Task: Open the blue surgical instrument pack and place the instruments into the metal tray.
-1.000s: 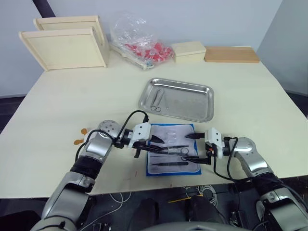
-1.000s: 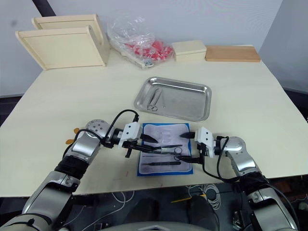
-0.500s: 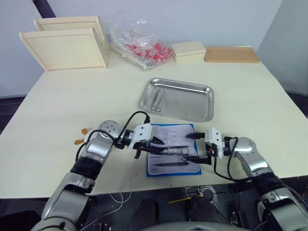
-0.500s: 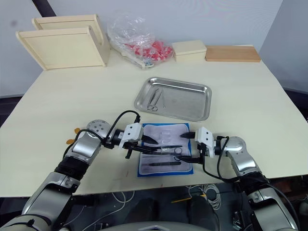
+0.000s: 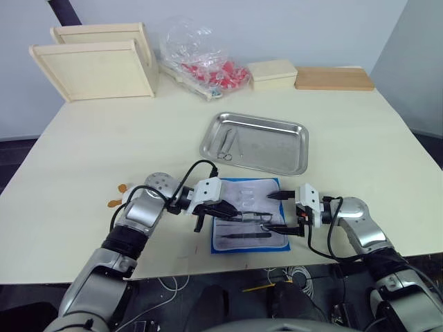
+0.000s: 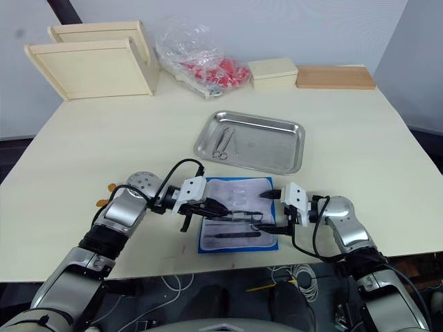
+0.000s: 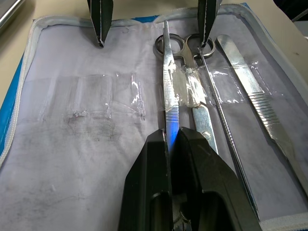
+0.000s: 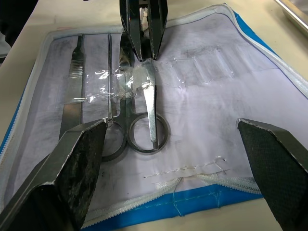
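Black fingers of my left hand (image 7: 169, 144) are pinched together on a slim steel instrument (image 7: 168, 91) that lies flat on the whitish panel of the blue surgical instrument pack (image 5: 248, 215), with its far end tucked under a clear strap. Just beside it, under the same strap, lie ring-handled scissors (image 7: 192, 72), then a thin probe (image 7: 226, 130) and a flat scalpel handle (image 7: 255, 108) (all four run roughly parallel, handles toward my right side).

My right hand (image 8: 175, 163) stands spread wide at the opposite edge of the pack, its two fingers well apart and holding nothing, one tip near the scissor rings and the other over bare panel. The two hands face each other across the pack.

The pack is unfolded on the pale desk (image 5: 90, 159) near its front edge, blue border showing all round. Beyond it sits the metal tray (image 5: 256, 143), apart from the pack, with two thin instruments (image 5: 225, 143) already lying in its left end. Farther back are two pale wooden trays (image 5: 97, 66), a clear bag of red items (image 5: 201, 59), a small cream box (image 5: 271, 71) and a wooden board (image 5: 332, 77).
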Available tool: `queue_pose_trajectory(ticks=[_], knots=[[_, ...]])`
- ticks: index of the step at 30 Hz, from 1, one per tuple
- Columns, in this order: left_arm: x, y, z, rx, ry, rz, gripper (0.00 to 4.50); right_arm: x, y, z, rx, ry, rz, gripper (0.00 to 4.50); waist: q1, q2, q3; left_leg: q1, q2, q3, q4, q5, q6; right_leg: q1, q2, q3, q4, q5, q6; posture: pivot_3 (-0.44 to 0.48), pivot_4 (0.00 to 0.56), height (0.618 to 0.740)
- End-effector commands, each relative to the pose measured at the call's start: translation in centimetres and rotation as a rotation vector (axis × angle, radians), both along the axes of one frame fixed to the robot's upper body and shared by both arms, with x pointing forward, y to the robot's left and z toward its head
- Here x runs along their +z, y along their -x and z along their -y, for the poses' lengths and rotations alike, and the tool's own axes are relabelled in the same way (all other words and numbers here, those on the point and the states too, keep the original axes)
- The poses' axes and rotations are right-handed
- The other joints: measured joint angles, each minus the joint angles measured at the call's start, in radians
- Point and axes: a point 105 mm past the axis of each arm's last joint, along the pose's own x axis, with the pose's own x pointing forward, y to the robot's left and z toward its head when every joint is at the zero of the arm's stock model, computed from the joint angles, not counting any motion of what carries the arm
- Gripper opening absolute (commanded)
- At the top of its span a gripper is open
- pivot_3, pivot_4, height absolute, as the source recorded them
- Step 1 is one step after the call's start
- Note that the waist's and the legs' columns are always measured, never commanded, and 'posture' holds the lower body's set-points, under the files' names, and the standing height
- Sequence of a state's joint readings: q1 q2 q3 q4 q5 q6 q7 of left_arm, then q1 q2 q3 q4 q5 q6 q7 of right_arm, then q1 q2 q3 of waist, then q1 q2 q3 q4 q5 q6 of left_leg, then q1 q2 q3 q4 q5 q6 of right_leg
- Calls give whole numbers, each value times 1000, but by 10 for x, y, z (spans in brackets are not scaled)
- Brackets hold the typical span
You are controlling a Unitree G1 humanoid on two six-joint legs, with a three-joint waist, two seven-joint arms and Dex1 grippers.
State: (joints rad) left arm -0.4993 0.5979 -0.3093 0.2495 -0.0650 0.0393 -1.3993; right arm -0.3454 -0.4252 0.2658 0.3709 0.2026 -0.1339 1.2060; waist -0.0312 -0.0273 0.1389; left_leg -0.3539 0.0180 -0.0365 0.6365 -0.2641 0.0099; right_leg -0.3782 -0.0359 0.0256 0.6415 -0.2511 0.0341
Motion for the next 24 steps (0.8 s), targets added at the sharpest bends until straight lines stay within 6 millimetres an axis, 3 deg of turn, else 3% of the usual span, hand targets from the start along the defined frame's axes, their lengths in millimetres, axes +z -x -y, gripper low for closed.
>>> queue_pose_trajectory(ticks=[1, 14, 24], knots=[[0, 3, 2, -9, -76, -2, 49, -49, 17, 16, -28, 157, -171, 4500, 0, 0, 0, 0, 0, 0, 0, 0, 0, 0, 0, 0, 0, 0, 0, 0, 150, 740], [23, 2, 0, 36, -126, 10, 49, -51, 17, 12, -26, 150, -172, 4500, -3, 1, 2, 0, 0, 0, 0, 0, 0, 0, 0, 0, 0, -2, 2, 0, 150, 740], [28, 4, -16, 58, -158, 17, 49, -51, 17, 10, -21, 147, -171, 4500, -4, 1, 3, 0, 1, 0, 0, 0, 0, 0, 1, 0, 0, -2, 2, 0, 150, 740]])
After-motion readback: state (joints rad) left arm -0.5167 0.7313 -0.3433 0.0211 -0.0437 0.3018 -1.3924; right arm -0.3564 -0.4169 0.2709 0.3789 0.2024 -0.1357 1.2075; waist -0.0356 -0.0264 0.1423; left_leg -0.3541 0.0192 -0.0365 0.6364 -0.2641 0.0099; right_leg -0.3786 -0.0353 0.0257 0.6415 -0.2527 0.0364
